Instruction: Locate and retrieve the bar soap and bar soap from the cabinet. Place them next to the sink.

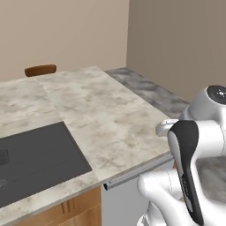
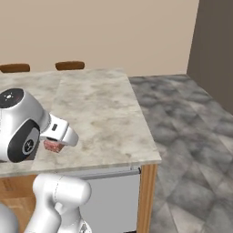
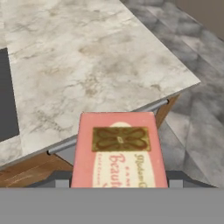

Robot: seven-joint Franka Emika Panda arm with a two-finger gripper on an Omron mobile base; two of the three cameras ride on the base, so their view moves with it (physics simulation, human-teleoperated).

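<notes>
Soap, salmon-pink, is held in the claw, jaws clamped on its sides at the lower end. A brown ornamental panel and script lettering are printed on its face. In the right base view the soap is seen under the hand, above the marble counter near its front edge. A dark sink is set into the counter, well apart.

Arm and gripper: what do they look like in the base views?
The glossy white arm has rounded, bulbous links. A black strip runs down one link, dark grey round caps close the joints, with small white markings. The white, wedge-shaped gripper has a small dark slot.
</notes>
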